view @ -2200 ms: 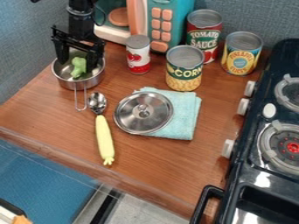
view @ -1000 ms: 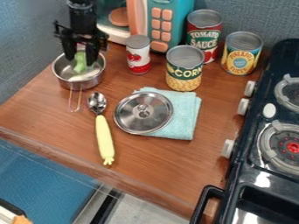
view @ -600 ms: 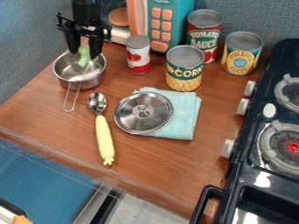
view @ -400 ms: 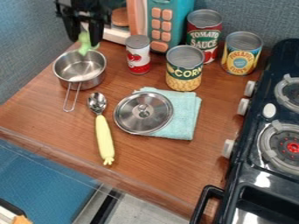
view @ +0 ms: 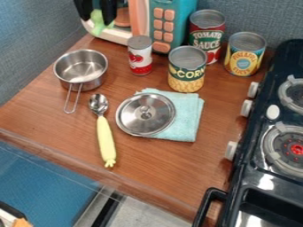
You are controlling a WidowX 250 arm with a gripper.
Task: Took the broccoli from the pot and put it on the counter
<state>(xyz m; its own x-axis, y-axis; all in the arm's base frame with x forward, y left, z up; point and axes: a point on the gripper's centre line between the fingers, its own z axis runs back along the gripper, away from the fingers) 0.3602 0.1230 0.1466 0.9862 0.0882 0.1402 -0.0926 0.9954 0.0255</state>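
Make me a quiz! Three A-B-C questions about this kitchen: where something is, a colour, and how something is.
1. Where is the broccoli? A) on the stove; B) in the pincer; C) on the corn can
2. What colour is the spoon's handle? A) yellow; B) red; C) blue
3. How is the pot? A) covered; B) upside down; C) upright and open

1 B: the black fingers pinch it.
2 A: the handle is pale yellow.
3 C: you can see inside, and the lid lies on the cloth.
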